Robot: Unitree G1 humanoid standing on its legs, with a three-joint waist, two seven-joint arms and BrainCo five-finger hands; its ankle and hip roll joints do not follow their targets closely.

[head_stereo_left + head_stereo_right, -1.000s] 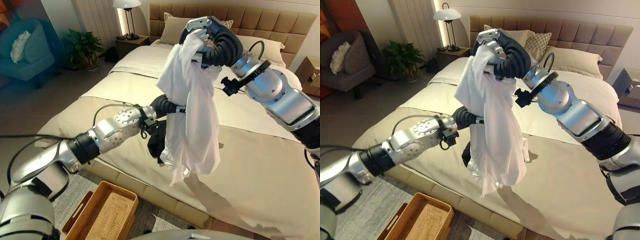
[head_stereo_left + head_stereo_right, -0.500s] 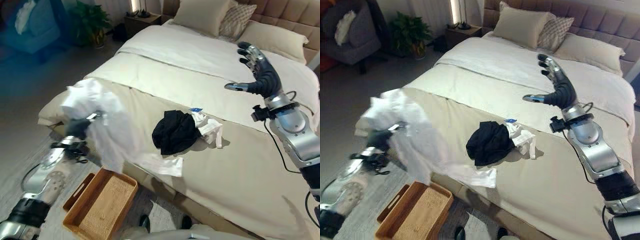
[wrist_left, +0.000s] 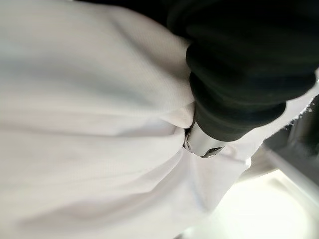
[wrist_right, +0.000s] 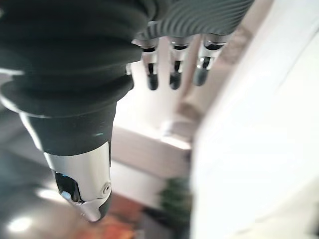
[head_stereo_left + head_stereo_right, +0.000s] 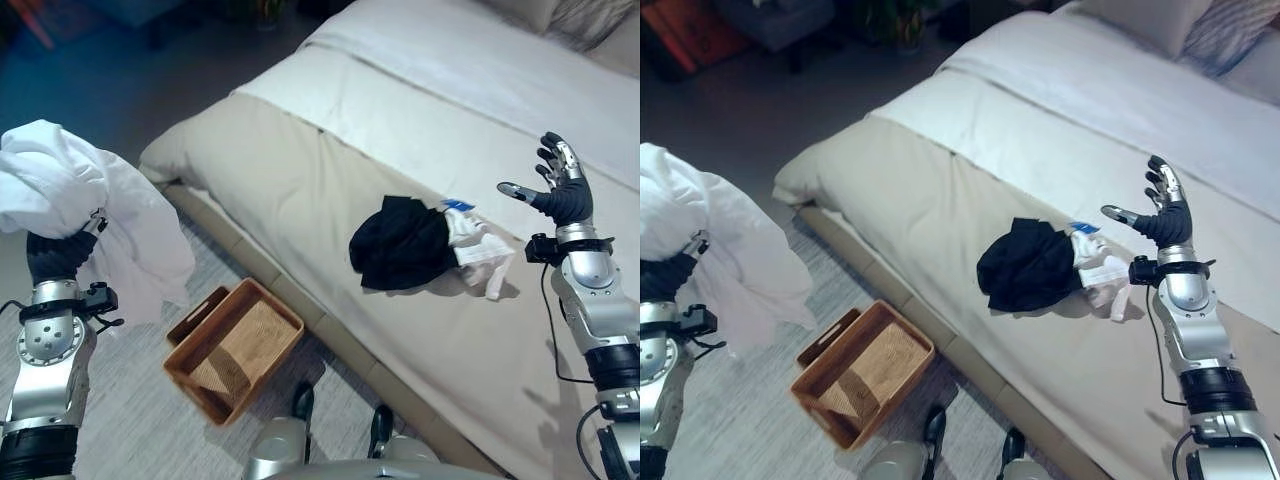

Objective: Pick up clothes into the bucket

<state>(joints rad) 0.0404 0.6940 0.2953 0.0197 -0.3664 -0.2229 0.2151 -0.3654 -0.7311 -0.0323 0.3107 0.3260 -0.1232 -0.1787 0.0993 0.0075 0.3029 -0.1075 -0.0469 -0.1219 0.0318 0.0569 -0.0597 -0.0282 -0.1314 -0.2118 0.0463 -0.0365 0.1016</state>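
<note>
Swung further out over the floor since half a second ago: white shirt point(image 5: 90, 205) now clear of the bed point(image 5: 330, 190), bunched high at the left edge, hem no longer trailing on the mattress. Whole view tipped downward too, headboard gone from sight and pillows only partly showing, so camera shift for much of it.

Nearest, down low: wicker basket point(image 5: 235, 347) on the grey rug point(image 5: 130, 400), beside the bed frame, with nothing in it. Just left of it and above, left robot hand point(image 5: 60, 250) wrapped in the white shirt, dark wrist cover poking out beneath the cloth. Left wrist view close up: white fabric draped all round the hand, one silver finger segment point(image 3: 202, 144) peeking out, rest buried. Curled around the shirt. Shirt hanging off to the basket's left, not above it, not touching it.

Further back on the beige bedspread: black garment point(image 5: 402, 243) in a heap, small white garment point(image 5: 478, 250) touching its right side.

Beyond that, right robot hand point(image 5: 560, 192) raised above the bed, fingers spread and straight, thumb out to the side, released, touching nothing. Right wrist view confirms: dark-tipped fingers point(image 4: 172, 74) extended, empty air past them.
</note>
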